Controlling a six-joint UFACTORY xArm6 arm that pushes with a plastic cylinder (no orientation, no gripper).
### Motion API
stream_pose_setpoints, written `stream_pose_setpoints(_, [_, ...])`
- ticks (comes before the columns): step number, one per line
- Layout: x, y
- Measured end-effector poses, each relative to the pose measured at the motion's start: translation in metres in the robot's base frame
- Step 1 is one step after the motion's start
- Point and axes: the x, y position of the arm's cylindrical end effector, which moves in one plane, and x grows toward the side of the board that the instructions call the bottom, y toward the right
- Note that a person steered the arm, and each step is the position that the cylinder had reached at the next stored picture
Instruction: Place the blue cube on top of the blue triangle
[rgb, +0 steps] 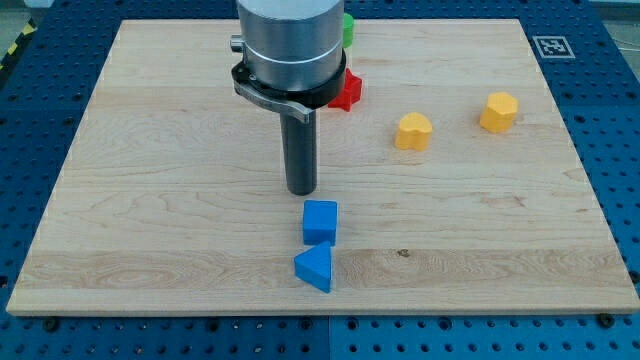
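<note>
So the blue cube (320, 221) is sitting right above the blue triangle (315, 267) in the view, and the two look like they're touching, or as good as. Since "on top of" on a flat board most likely means just above in the view, this looks pretty much finished. Maybe one small nudge is left to tidy the alignment, because the triangle sits a hair toward the view's left of the cube.

The arm's tip (302, 191) is just above the cube, slightly to its left, and not touching it. There are no fingers on this thing, just a plain rod, so nothing to open or close.

Elsewhere: two yellow blocks (413, 131) (498, 111) off toward the view's right, a red block (347, 92) and a green block (348, 29) mostly hidden behind the arm, shapes hard to call. All of it is on the wooden board (150, 180).
</note>
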Motion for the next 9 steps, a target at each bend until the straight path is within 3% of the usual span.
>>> stream_pose_setpoints(9, [0.027,0.000])
